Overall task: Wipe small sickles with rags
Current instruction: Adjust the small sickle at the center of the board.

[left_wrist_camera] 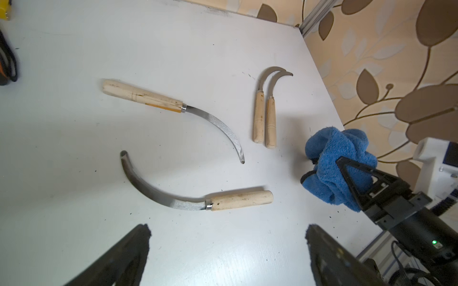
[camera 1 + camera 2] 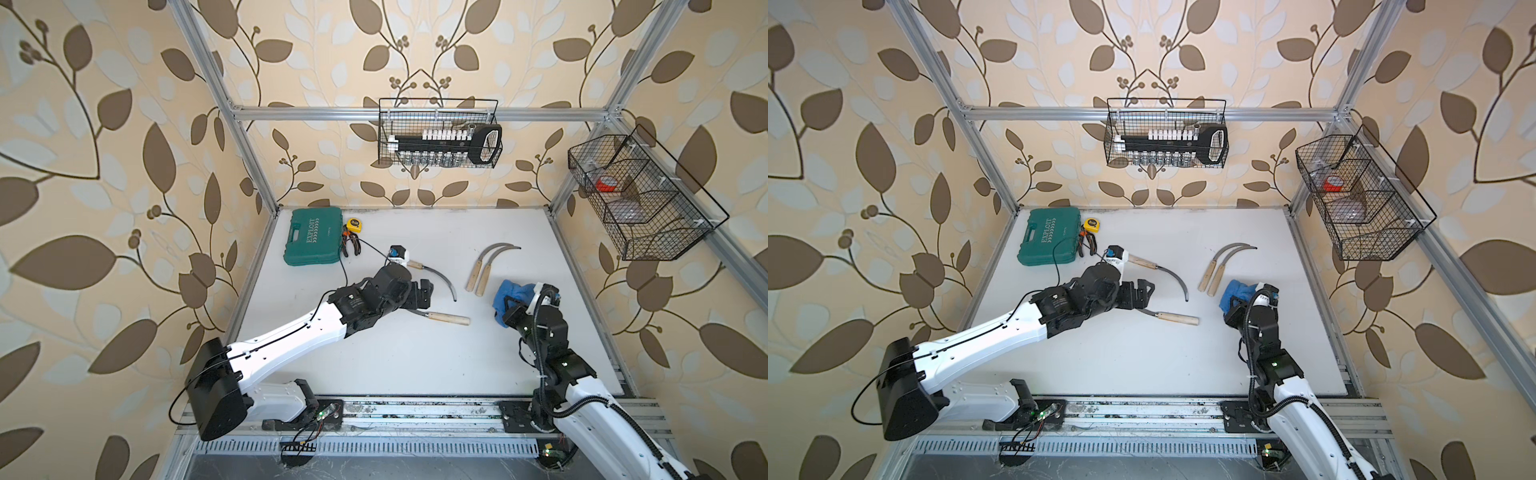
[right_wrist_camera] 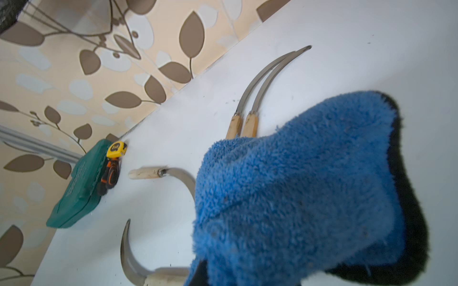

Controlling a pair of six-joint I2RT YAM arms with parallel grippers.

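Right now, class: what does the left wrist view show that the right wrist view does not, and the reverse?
Only the left wrist view: the left gripper, open and empty, and all four sickles whole. Only the right wrist view: the case. Both: the table, the sickles, though the rag hides parts of them in the right wrist view, and that rag bunched in the shut right gripper.

Bright even light, soft shadows, rag (image 3: 297, 185) sharp
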